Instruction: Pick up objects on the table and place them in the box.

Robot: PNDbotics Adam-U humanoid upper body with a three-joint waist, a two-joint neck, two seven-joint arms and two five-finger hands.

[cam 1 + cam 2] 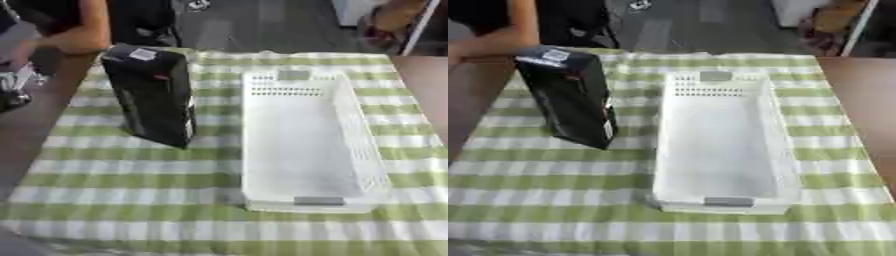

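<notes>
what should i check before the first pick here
1. Black box standing upright on the checked cloth: ok.
2. White basket looks empty, room for the box: ok.
3. Black box and basket apart, a strip of cloth between them: ok.
4. Robot hands in view: not ok, only part of one shows.
5. Far left clear: not ok, a person's arm is near the box's top.
6. Room around the box for a hand: ok.
</notes>
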